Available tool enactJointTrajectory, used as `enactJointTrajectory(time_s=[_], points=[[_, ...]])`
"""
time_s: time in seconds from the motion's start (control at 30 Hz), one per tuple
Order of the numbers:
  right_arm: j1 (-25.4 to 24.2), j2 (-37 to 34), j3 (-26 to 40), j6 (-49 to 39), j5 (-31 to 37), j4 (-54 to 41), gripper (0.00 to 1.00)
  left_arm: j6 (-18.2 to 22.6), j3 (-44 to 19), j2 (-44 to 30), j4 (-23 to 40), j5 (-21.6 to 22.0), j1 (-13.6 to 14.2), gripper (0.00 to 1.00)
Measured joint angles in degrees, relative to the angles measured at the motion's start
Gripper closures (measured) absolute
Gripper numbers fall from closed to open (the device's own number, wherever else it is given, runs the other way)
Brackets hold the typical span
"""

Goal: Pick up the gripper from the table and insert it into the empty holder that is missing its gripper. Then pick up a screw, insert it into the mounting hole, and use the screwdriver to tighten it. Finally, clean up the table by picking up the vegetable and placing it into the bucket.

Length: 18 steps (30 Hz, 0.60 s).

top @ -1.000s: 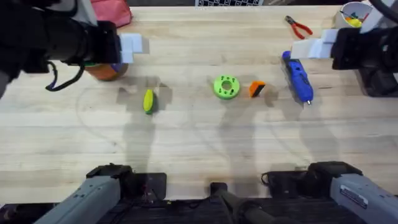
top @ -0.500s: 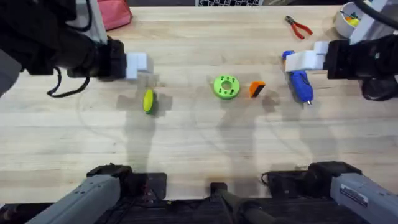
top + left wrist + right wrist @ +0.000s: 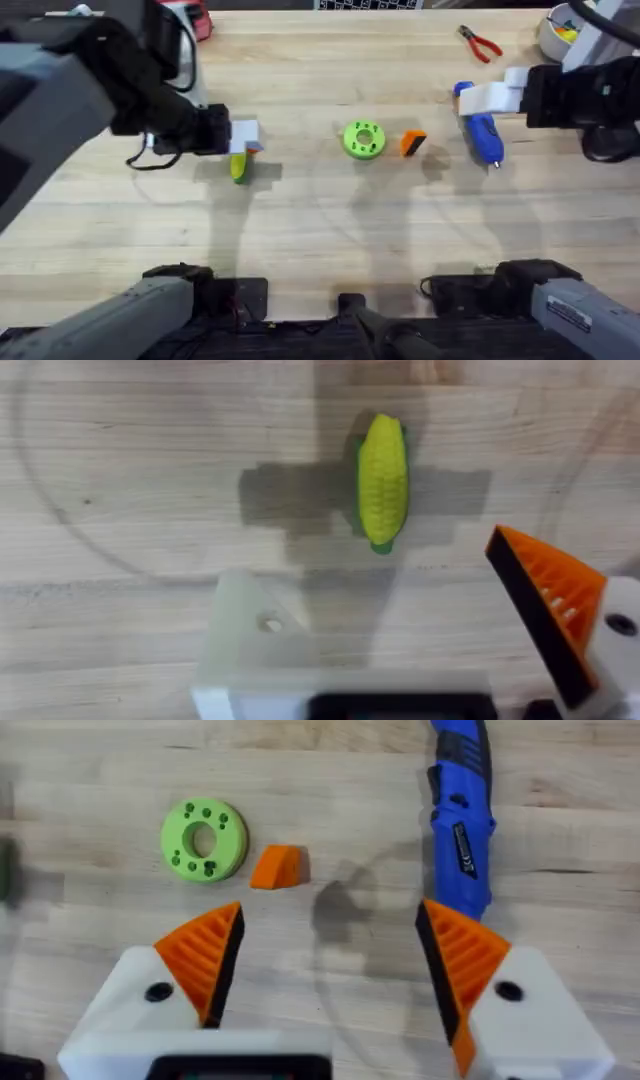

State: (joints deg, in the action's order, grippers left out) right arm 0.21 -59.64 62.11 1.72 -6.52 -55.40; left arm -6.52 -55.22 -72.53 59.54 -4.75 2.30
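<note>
My left gripper (image 3: 244,138) hovers open just above the vegetable (image 3: 238,168), a small yellow-green corn cob (image 3: 383,478) lying on the table. One of its fingers carries an orange pad (image 3: 548,610). The other is the empty holder (image 3: 250,635), a bare white mount with a mounting hole (image 3: 270,623). The loose orange gripper (image 3: 413,143) lies right of the green disc (image 3: 363,140). My right gripper (image 3: 482,98) stands open over the blue screwdriver (image 3: 482,130), and its wrist view shows the orange gripper (image 3: 278,867) and the screwdriver (image 3: 460,820). The bucket is hidden behind the left arm. The screw is out of view.
Red-handled pliers (image 3: 481,43) lie at the far right, near a white bowl (image 3: 552,30) at the corner. A pink pouch (image 3: 195,17) sits at the far left edge. The near half of the wooden table (image 3: 330,240) is bare.
The left arm has swung from the far left toward the near side and to the right, ending over the vegetable. The right gripper shifted slightly left at first, then stayed still.
</note>
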Motion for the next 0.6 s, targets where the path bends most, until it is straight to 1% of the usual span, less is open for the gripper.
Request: enactJointTrajectory(time_s=[0.17, 0.27, 0.43, 0.6], points=[[0.0, 0.0, 0.0, 0.0, 0.0, 0.0, 0.01, -0.23, 0.0, -6.68, -1.11, -0.11, 1.88, 0.014], [0.0, 0.0, 0.0, 0.0, -0.01, -0.04, 0.01, -1.82, 0.0, -10.44, -2.17, -0.08, 2.7, 0.014], [0.0, 0.0, 0.0, 0.0, 0.0, -0.15, 0.01, -2.91, 0.13, -14.7, -3.68, -0.02, 2.81, 0.015], [0.0, 0.01, 0.0, 0.0, 0.0, -0.14, 0.01, -2.94, 2.28, -15.72, -6.78, 0.13, 2.81, 0.014]])
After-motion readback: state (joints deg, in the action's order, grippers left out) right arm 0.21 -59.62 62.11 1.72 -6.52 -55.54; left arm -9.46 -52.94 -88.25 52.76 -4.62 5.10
